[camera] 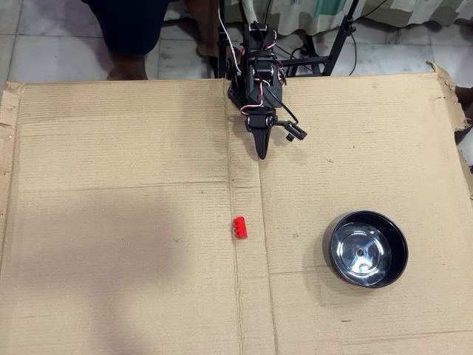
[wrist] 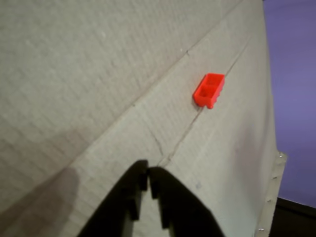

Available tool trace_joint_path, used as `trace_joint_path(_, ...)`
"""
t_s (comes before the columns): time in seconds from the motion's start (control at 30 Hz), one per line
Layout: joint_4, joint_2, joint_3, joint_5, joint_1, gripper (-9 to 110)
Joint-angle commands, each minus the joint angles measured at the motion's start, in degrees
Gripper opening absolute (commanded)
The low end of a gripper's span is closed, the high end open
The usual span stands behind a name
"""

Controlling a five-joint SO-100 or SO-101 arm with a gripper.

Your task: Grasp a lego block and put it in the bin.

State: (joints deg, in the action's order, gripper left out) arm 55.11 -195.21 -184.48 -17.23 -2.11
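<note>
Gripper (camera: pixel 261 154) sits near the arm base at the top centre of the overhead view, tip pointing down-frame. In the wrist view the gripper (wrist: pixel 148 169) has its two black fingers meeting at the tips, so effectively closed, nothing between them.

Lego block (camera: pixel 239 227) lies on the cardboard sheet (camera: pixel 118 222), well apart from the gripper: down-frame of the tip and slightly to the left in the overhead view, right beside the vertical crease in the cardboard. Wrist view shows the lego block (wrist: pixel 209 90) up and to the right of the fingertips, hollow underside facing the camera, so it looks tipped on its side.

Bin (camera: pixel 367 248) is on the right in the overhead view, right of the block and clear of it. Shiny interior looks empty.
</note>
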Motion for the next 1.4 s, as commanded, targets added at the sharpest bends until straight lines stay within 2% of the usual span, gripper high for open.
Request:
trace_joint_path(0.0, -0.3, -0.8, 1.4, -1.2, -0.3, 0)
trace_joint_path(0.13, -0.3, -0.4, 2.2, -6.2, -0.3, 0)
trace_joint_path(0.3, -0.3, -0.1, 5.0, -17.2, -0.3, 0)
trace_joint_path(0.47, 0.4, 1.4, 7.6, -35.2, -0.1, 0)
trace_joint_path(0.67, 0.4, 13.1, 14.6, -53.0, 0.4, 0)
trace_joint_path(0.77, 0.4, 20.3, 20.4, -59.1, 0.4, 7)
trace_joint_path(0.93, 0.4, 32.1, 31.7, -64.4, 0.5, 27)
trace_joint_path(1.07, 0.4, 42.2, 40.8, -72.3, 0.6, 36)
trace_joint_path(1.27, 0.5, 56.3, 52.9, -90.9, 1.6, 37)
trace_joint_path(1.37, 0.4, 64.0, 58.1, -94.4, 1.3, 37)
